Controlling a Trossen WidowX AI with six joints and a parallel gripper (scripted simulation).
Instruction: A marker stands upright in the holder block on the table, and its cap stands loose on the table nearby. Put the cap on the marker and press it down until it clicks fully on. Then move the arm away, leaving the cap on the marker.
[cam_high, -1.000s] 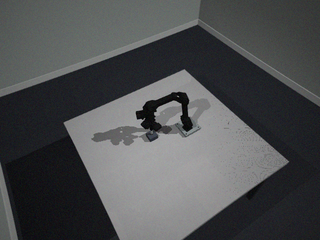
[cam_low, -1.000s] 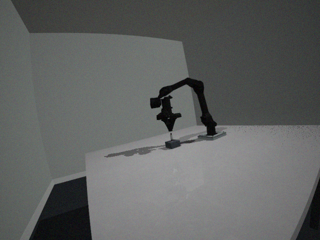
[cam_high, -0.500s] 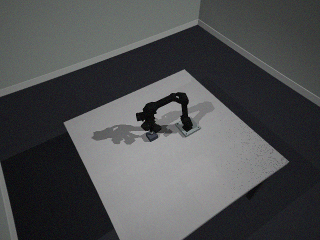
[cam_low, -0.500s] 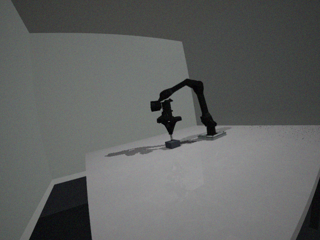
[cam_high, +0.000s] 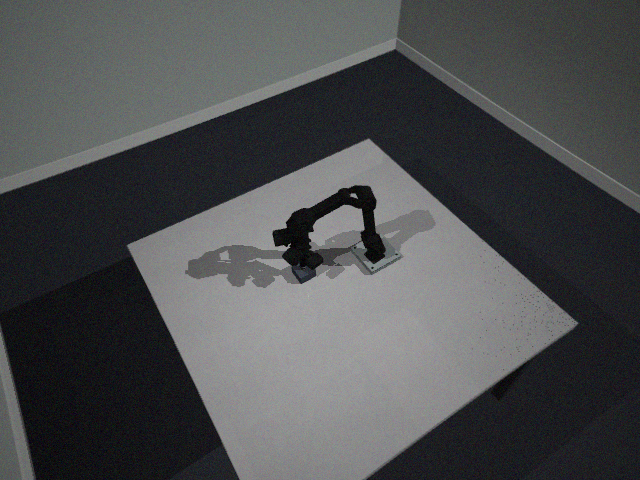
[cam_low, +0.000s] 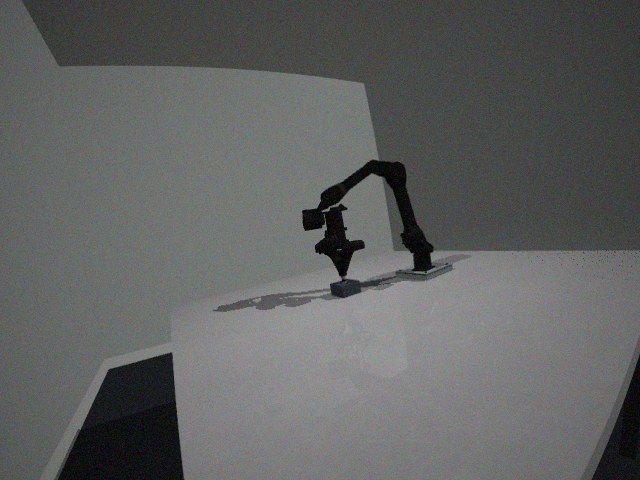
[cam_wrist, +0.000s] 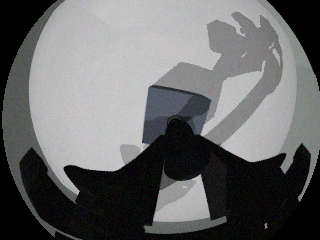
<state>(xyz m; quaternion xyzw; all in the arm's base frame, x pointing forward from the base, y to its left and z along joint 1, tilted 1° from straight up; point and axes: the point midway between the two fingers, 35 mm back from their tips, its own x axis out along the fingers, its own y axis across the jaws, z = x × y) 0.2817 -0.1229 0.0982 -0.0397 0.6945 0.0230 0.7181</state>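
Observation:
The dark blue-grey holder block (cam_high: 305, 275) (cam_low: 345, 289) (cam_wrist: 159, 107) sits on the table under my gripper (cam_high: 302, 264) (cam_low: 342, 275) (cam_wrist: 179, 139). My gripper points down and is shut on the cap (cam_wrist: 187, 162), a dark rounded shape between the fingers in the wrist view. The cap's lower end is over the block. Only a short pale bit of the marker (cam_low: 343, 279) shows between the fingertips and the block in the exterior view; the rest is hidden. I cannot tell how far the cap is on the marker.
The arm's pale base plate (cam_high: 373, 270) (cam_low: 424, 275) is bolted to the table (cam_high: 361, 361) (cam_low: 413, 403) behind the block. The arm arches from it to the gripper. Arm shadows fall across the table and partly over the block.

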